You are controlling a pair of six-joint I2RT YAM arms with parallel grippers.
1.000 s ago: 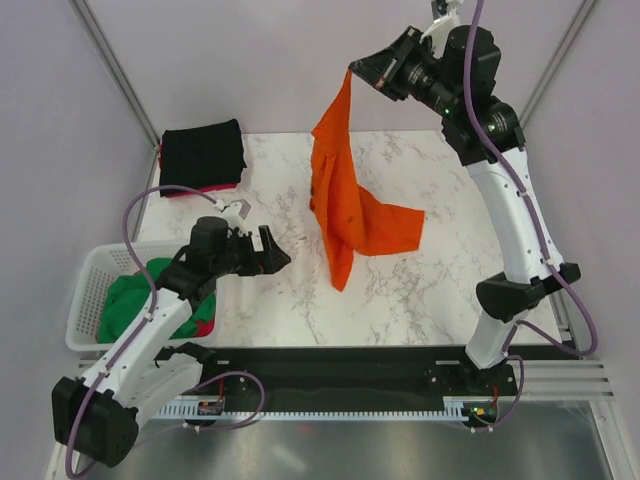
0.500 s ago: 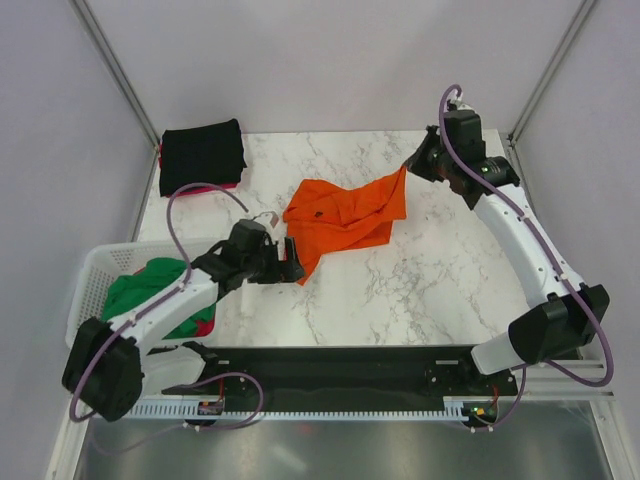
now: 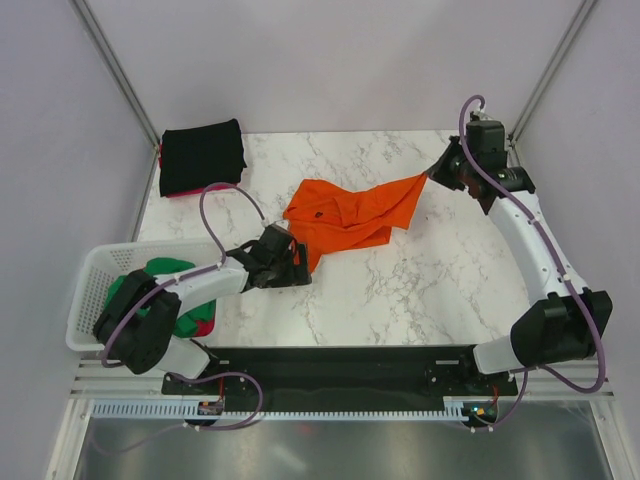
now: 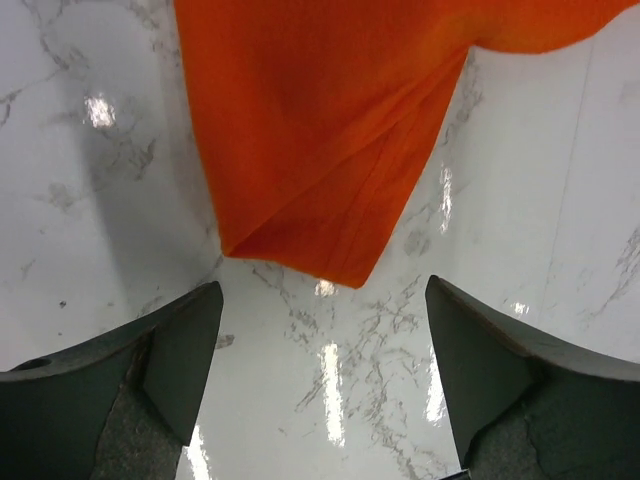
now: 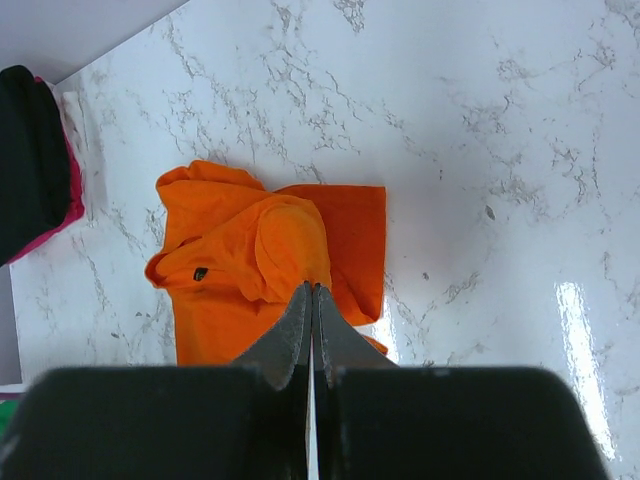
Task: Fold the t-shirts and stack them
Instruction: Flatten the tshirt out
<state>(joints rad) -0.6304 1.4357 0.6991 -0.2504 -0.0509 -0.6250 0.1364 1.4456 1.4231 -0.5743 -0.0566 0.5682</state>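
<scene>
- Lying crumpled mid-way across the white marbled tabletop (image 3: pixel 420 285): one soft-fabric bright orange t-shirt (image 3: pixel 345 215), unfolded and bunched in loose creases.
- Right hand (image 3: pixel 437 176): fingers pressed tight together on the far-right corner of the orange t-shirt. The cloth is drawn out in a point toward the hand. The right wrist view shows the fingertips closed, with orange fabric at them.
- Left hand (image 3: pixel 298 263): released, fingers spread wide, low over the tabletop. In the left wrist view the shirt's near pointed corner sits just ahead of the gap and touches neither finger.
- White plastic lattice basket (image 3: pixel 88 280), near-left edge of the tabletop: holds a bunched green t-shirt (image 3: pixel 140 292). A pink-red cloth strip (image 3: pixel 205 326) shows at its near right side.
- Far-left corner: a folded black t-shirt (image 3: pixel 203 155) lies on top of a pink-red t-shirt (image 3: pixel 180 193), of which only the edge shows. This stack is well apart from the orange t-shirt.
</scene>
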